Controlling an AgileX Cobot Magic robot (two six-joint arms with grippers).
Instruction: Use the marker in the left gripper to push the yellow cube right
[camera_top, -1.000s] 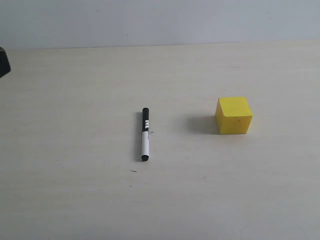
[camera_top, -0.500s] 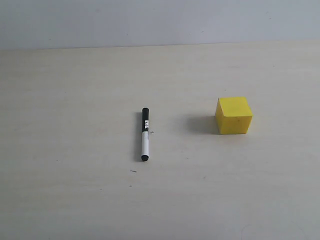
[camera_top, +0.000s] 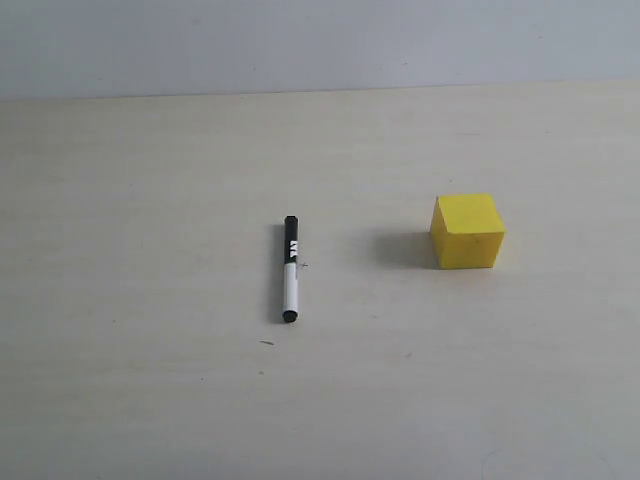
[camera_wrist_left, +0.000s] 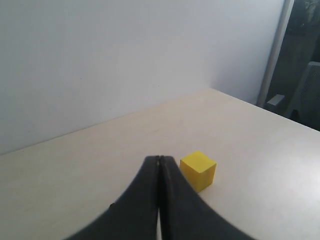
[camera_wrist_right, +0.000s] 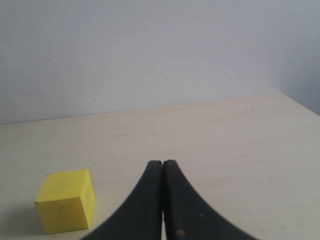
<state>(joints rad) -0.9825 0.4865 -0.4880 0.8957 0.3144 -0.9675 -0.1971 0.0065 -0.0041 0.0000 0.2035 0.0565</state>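
Note:
The marker (camera_top: 290, 270), white barrel with a black cap, lies flat on the table near the middle of the exterior view, cap end pointing away. The yellow cube (camera_top: 467, 231) sits well to its right, apart from it. Neither arm shows in the exterior view. In the left wrist view my left gripper (camera_wrist_left: 159, 159) is shut with nothing between its black fingers, and the yellow cube (camera_wrist_left: 198, 170) sits just beyond the tips to one side. My right gripper (camera_wrist_right: 162, 163) is also shut and empty, with the yellow cube (camera_wrist_right: 66, 200) off to its side. The marker's black end just shows left of the fingers in the left wrist view; the marker is out of sight in the right wrist view.
The pale wooden table (camera_top: 150, 380) runs back to a plain white wall (camera_top: 320, 40). In the left wrist view a table edge and a dark window frame (camera_wrist_left: 295, 60) lie beyond the cube.
A dark piece of the left arm at the exterior view's left edge has left the picture. The marker and the cube have not moved.

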